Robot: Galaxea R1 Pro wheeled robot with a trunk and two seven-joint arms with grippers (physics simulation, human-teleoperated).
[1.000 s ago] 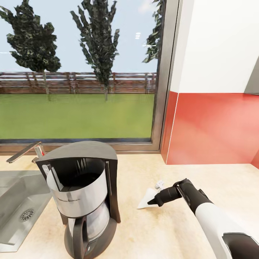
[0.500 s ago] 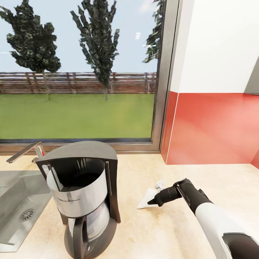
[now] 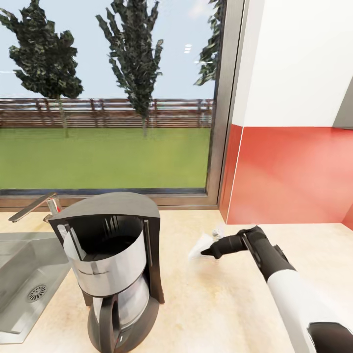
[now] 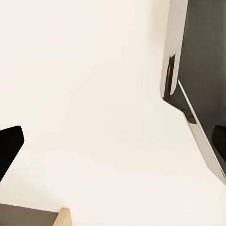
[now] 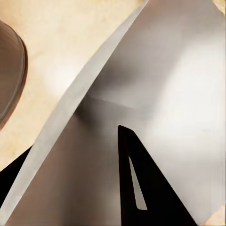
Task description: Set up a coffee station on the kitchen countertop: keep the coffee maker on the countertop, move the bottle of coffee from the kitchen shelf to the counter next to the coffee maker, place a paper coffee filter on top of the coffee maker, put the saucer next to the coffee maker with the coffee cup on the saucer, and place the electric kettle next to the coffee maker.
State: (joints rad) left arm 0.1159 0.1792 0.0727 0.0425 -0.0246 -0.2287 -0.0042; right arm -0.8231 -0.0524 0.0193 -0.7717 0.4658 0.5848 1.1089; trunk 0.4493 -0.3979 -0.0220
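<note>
White crinkly paper, the paper coffee filter point(image 3: 200, 245), sits pinched in the right tool point(image 3: 206, 252), whose fingers are closed on it, raised above the tan bench point(image 3: 215, 309) just right of the coffee maker point(image 3: 113, 267). Beside a sink point(image 3: 22, 274), the coffee maker stands upright. Whether the left tool point(image 4: 9, 148) is open or closed, I cannot tell.

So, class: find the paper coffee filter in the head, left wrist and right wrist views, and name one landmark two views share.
Head view: paper coffee filter at the right gripper, right of the coffee maker.
Left wrist view: not in it.
Right wrist view: filter close up across the frame.
Shared landmark: tan kitchen countertop.
</note>
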